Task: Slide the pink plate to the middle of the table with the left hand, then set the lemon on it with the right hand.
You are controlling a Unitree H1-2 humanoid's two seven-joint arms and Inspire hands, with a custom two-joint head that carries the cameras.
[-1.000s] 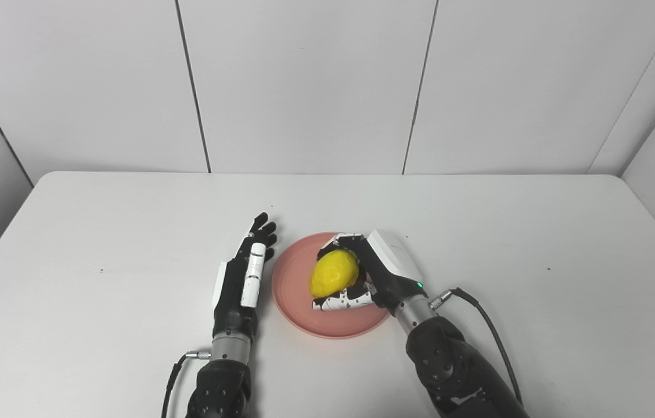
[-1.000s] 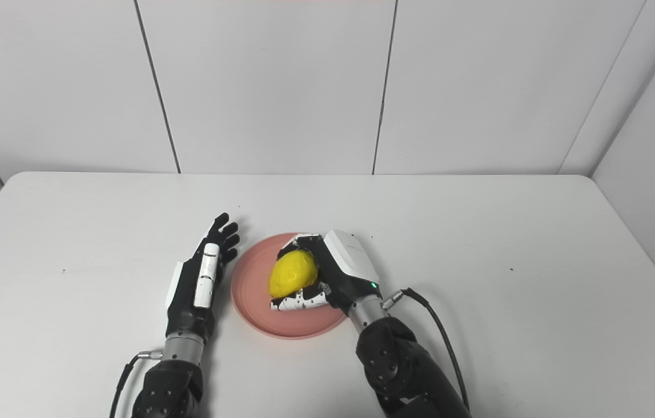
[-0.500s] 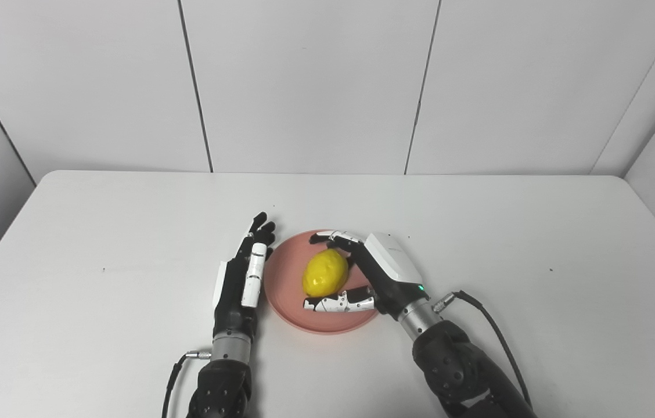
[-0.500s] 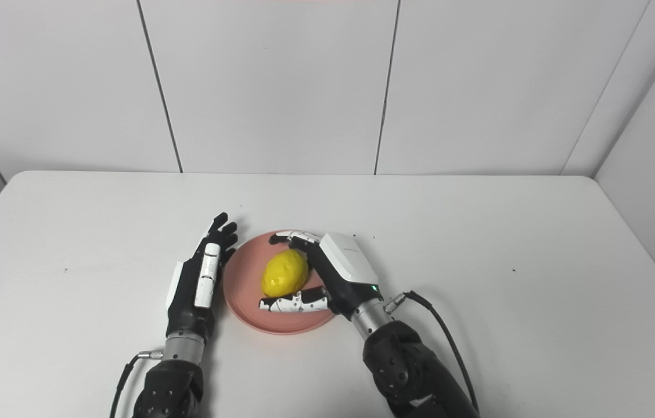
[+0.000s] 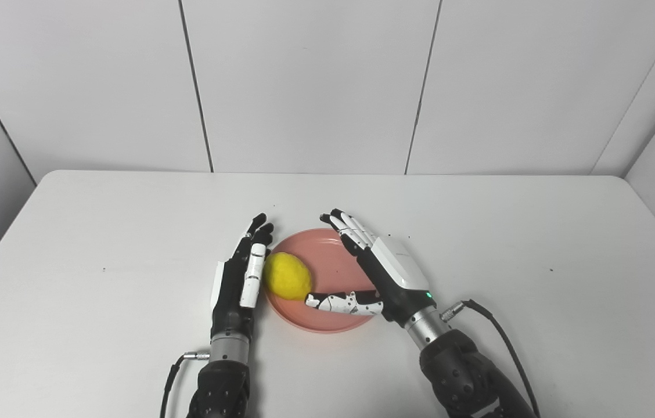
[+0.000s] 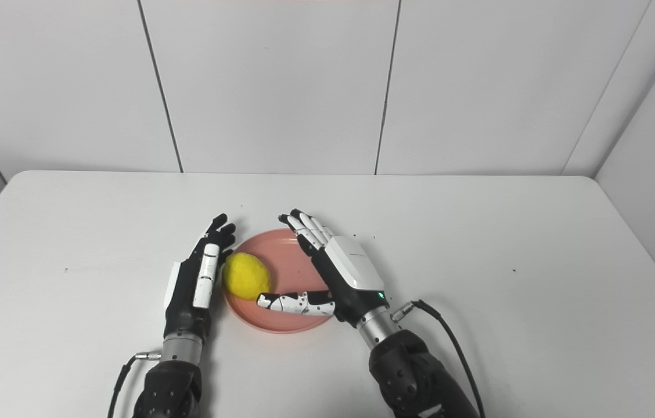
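The pink plate (image 5: 327, 255) lies near the middle of the white table (image 5: 101, 232). The yellow lemon (image 5: 287, 277) sits at the plate's left rim, against my left hand (image 5: 240, 276). The left hand stands on edge beside the plate, fingers straight, holding nothing. My right hand (image 5: 377, 270) is over the plate's right side, fingers spread and straight, thumb reaching toward the lemon, holding nothing. The same shows in the right eye view: lemon (image 6: 247, 276), plate (image 6: 292, 255), left hand (image 6: 197, 278), right hand (image 6: 336, 270).
The white table's far edge meets grey wall panels (image 5: 304, 87). A black cable (image 5: 490, 325) runs from my right wrist.
My right hand has opened and let go of the lemon. The lemon has rolled left across the plate to its left rim, against my left hand. The left hand has stayed in place.
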